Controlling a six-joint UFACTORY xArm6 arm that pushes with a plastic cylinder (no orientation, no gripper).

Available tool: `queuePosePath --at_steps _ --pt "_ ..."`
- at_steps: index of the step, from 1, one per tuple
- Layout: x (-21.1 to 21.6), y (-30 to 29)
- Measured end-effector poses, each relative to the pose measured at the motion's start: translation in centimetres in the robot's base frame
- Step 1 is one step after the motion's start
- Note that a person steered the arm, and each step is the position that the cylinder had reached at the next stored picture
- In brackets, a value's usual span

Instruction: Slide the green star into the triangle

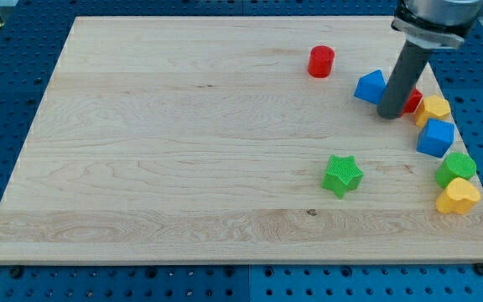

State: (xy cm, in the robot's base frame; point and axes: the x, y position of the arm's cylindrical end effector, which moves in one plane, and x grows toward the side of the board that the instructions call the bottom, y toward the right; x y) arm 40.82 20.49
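Observation:
The green star (342, 174) lies on the wooden board (183, 143), right of centre toward the view's bottom. The blue triangle (371, 86) lies up and right of it, near the board's right side. My tip (390, 114) rests just right of the triangle's lower corner, touching or nearly touching it, and well above and right of the star. The dark rod rises from the tip to the view's top right.
A red cylinder (321, 61) sits left of the triangle, higher up. Along the right edge lie a red block (412, 101) partly behind the rod, a yellow block (433, 108), a blue cube (435, 137), a green block (456, 169) and a yellow heart (458, 197).

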Motion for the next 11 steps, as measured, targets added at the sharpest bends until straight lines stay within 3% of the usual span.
queuePosePath --at_steps 2,4,5,6,7,10,11 --pt "-0.7 -1.2" --pt "6.3 -10.1" --pt "12.4 -13.2" --pt "18.0 -13.3" --pt "19.3 -10.6" --pt "9.5 -10.7" --pt "12.4 -10.5"
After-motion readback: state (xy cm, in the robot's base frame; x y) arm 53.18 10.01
